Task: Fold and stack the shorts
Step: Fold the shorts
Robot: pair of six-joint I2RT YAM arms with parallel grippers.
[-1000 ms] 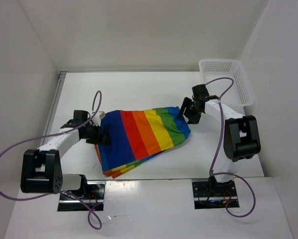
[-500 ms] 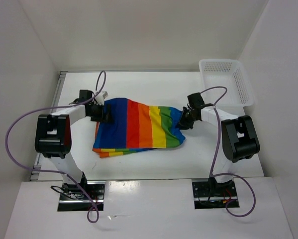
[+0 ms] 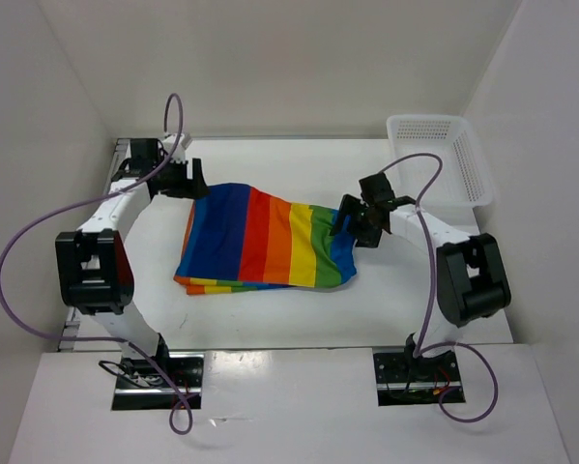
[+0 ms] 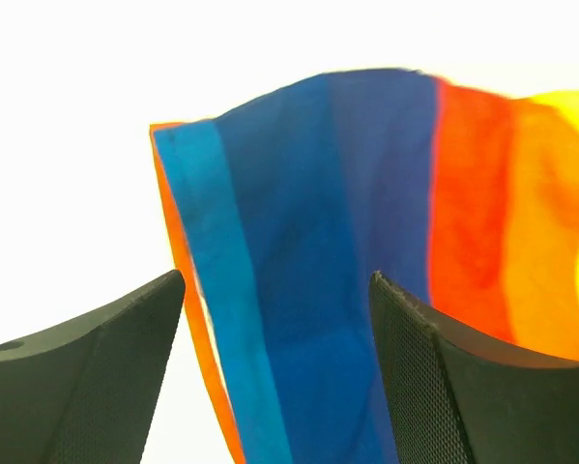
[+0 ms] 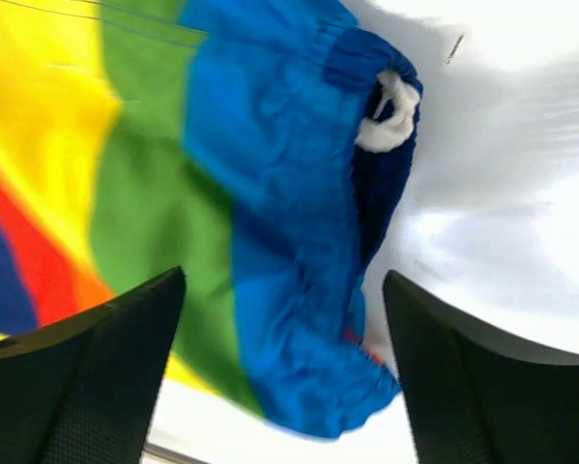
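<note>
The rainbow-striped shorts point(image 3: 265, 242) lie folded flat in the middle of the table, blue end to the left and blue waistband to the right. My left gripper point(image 3: 196, 184) is open at the shorts' far left corner. In the left wrist view point(image 4: 276, 280) the blue stripe point(image 4: 347, 242) shows between the spread fingers. My right gripper point(image 3: 343, 220) is open at the waistband end. In the right wrist view point(image 5: 284, 275) the gathered blue waistband point(image 5: 299, 290) and the white drawstring point(image 5: 390, 116) show between the fingers. Neither gripper holds fabric.
A white mesh basket point(image 3: 442, 155) stands at the far right corner of the table. White walls close in the table on the left, back and right. A metal rail point(image 3: 107, 193) runs along the left edge.
My left gripper has swung from the middle of the left edge to the far left corner of the shorts. The shorts now lie flatter and more square. My right gripper has shifted slightly left.
</note>
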